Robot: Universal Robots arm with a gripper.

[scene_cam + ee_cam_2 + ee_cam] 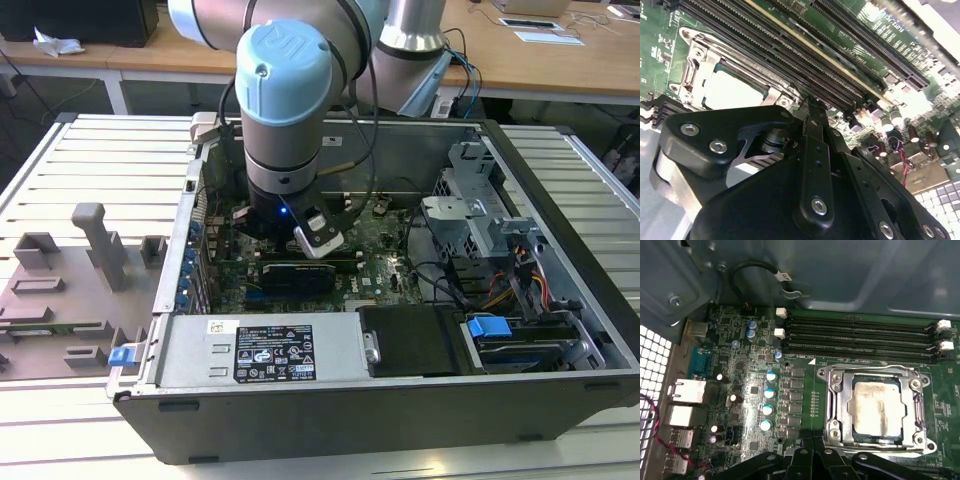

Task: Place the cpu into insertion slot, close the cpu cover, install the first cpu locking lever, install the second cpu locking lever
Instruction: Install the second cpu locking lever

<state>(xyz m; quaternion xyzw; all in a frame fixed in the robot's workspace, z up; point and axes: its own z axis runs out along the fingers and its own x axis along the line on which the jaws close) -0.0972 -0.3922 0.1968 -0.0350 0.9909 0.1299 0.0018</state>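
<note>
I see the cpu (876,407) sitting flat in the insertion slot (836,432) at the lower right of the first wrist view, with the cpu cover (912,410) folded down around it so its window frames the metal top; that seating looks done to me. The gripper (812,440) hangs just beside the socket's near edge, fingers drawn together on nothing, presumably poised over the levers. Memory slots (860,337) run above it.
</note>
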